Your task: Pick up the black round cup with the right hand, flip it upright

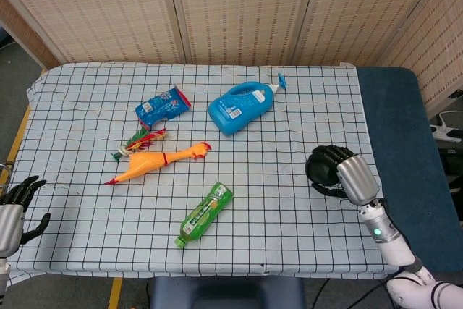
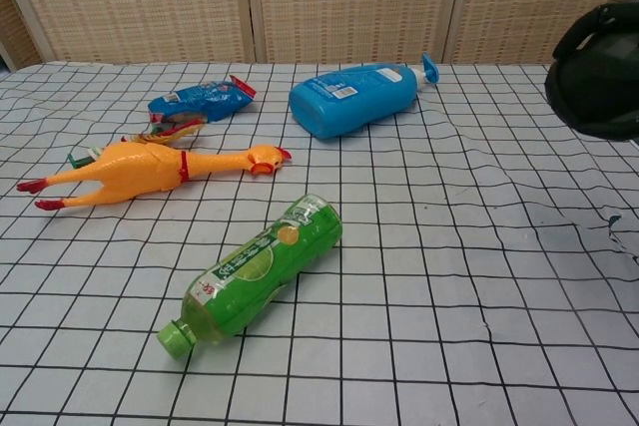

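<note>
My right hand (image 1: 346,171) grips the black round cup (image 1: 320,170) and holds it up in the air over the right side of the checkered cloth (image 1: 87,106). In the chest view the cup (image 2: 595,85) hangs at the upper right edge, well above the table, with dark fingers (image 2: 599,15) wrapped over its top; which way its mouth faces I cannot tell. My left hand (image 1: 16,206) hangs off the table's left edge, fingers apart and holding nothing.
A blue detergent bottle (image 1: 241,106) lies at the back centre. A blue snack packet (image 1: 162,107), a rubber chicken (image 1: 160,160) and a green drink bottle (image 1: 204,215) lie left and centre. A blue padded surface (image 1: 405,142) borders the cloth on the right.
</note>
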### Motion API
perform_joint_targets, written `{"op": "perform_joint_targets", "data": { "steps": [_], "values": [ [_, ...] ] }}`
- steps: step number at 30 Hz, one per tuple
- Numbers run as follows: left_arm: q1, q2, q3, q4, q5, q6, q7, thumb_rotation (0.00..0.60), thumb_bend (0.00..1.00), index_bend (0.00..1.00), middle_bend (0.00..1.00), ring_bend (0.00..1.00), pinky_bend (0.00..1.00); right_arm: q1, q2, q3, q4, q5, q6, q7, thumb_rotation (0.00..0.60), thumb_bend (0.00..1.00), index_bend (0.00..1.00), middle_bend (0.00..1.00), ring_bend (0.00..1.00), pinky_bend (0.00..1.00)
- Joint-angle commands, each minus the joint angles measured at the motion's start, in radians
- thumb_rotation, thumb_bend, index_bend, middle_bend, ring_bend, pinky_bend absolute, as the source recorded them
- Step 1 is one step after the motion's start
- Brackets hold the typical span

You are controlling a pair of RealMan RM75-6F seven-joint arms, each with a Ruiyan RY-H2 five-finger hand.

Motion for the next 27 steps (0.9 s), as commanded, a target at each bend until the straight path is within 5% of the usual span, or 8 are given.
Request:
{"op": "perform_joint_targets", "data": {
  "steps": [1,6,9,11,20,27],
  "values": [
    [-0.001,-0.001,0.000,0.000,-0.001,-0.002,0.001,0.600,0.35,0.19,0.13,0.19,0.32,-0.028,0.152,0.030,-0.193,0.333,-0.271,-0.434,0.600,0.32,0.77,0.61,0.54,0.51],
    [-0.002,0.000,0.001,-0.002,-0.002,-0.006,0.005,0.600,0.35,0.19,0.13,0.19,0.32,-0.023,0.118,0.074,-0.231,0.539,-0.223,-0.724,0.600,0.32,0.77,0.61,0.54,0.51],
    [-0.002,0.001,0.001,-0.002,-0.002,-0.007,0.004,0.600,0.35,0.19,0.13,0.19,0.32,-0.016,0.095,0.080,-0.229,0.517,-0.216,-0.695,0.600,0.32,0.77,0.61,0.54,0.51],
    [-0.002,0.001,0.001,-0.002,-0.003,-0.006,0.002,0.600,0.35,0.19,0.13,0.19,0.32,-0.016,0.089,0.076,-0.223,0.445,-0.217,-0.593,0.600,0.32,0.77,0.61,0.54,0.51],
    [0.000,0.001,0.003,-0.001,-0.001,-0.005,0.001,0.600,0.35,0.19,0.13,0.19,0.32,-0.008,0.079,-0.011,-0.120,-0.093,-0.012,0.265,0.600,0.32,0.77,0.61,0.54,0.52],
    [-0.002,0.003,0.003,-0.004,-0.003,-0.008,0.003,0.600,0.35,0.19,0.13,0.19,0.32,-0.010,0.091,-0.014,-0.104,-0.145,0.065,0.342,0.600,0.32,0.77,0.61,0.54,0.52]
  ]
}}
